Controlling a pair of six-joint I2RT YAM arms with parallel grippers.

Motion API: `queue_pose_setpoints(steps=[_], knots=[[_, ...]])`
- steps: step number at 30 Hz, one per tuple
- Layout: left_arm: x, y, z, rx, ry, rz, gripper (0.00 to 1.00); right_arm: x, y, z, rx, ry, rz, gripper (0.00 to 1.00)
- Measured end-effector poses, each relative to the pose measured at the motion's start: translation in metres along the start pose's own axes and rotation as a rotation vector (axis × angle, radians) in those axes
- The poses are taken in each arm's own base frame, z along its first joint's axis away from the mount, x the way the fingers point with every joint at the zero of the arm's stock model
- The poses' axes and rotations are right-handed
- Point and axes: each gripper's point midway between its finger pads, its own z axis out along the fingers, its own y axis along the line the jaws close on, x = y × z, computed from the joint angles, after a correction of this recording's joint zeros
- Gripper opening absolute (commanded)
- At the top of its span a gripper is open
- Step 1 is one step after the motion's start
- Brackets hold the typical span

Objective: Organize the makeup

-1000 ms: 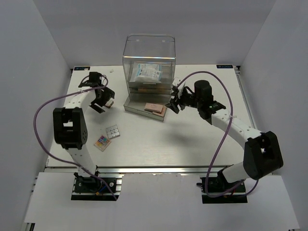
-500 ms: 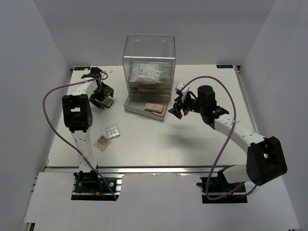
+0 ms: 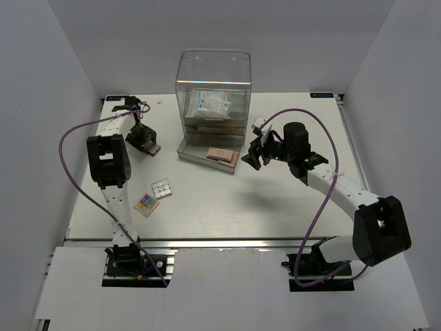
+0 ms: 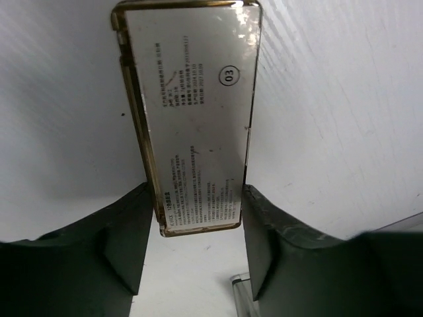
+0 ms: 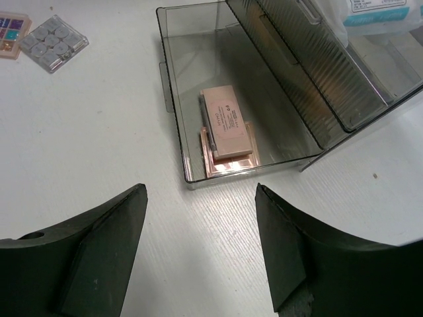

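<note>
Progress sits partway. Your left gripper [image 4: 196,198] has the gold-edged palette [image 4: 188,112] between its jaws, both closed against the long edges. The palette lies label up, flat on the table [image 4: 317,99]. Your right gripper [image 5: 199,191] hangs spread and empty. Just ahead of it, the open drawer [image 5: 173,99] already holds two stacked peach palettes [image 5: 227,129]. Still loose, far off to that hand's left, are the white pan palette [image 5: 51,41] and the multicoloured palette [image 5: 12,28]. Beyond the drawer, the packet [image 3: 210,103] rests inside the acrylic box [image 3: 213,69]. Nothing seems to block the drawer.
</note>
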Motion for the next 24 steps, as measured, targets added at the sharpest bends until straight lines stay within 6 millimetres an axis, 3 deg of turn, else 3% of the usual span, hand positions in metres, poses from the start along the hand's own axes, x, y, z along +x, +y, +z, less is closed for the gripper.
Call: queue_pose_setpoints(steps=[6, 9, 13, 18, 24], knots=[[-0.001, 0.000, 0.000, 0.013, 0.005, 0.028, 0.17, -0.002, 0.000, -0.001, 0.002, -0.005, -0.001, 0.72], [0.001, 0.003, -0.001, 0.033, -0.002, 0.044, 0.06, -0.004, 0.000, -0.002, 0.004, -0.010, -0.005, 0.72], [0.011, 0.015, -0.007, 0.056, 0.002, 0.062, 0.01, -0.006, 0.001, -0.004, 0.006, -0.016, -0.009, 0.72], [0.042, 0.034, -0.025, 0.129, 0.052, 0.076, 0.00, -0.003, 0.002, -0.005, 0.004, -0.013, -0.006, 0.72], [0.073, 0.044, -0.090, 0.346, 0.036, 0.113, 0.00, -0.003, 0.003, -0.005, 0.003, -0.011, -0.006, 0.71]])
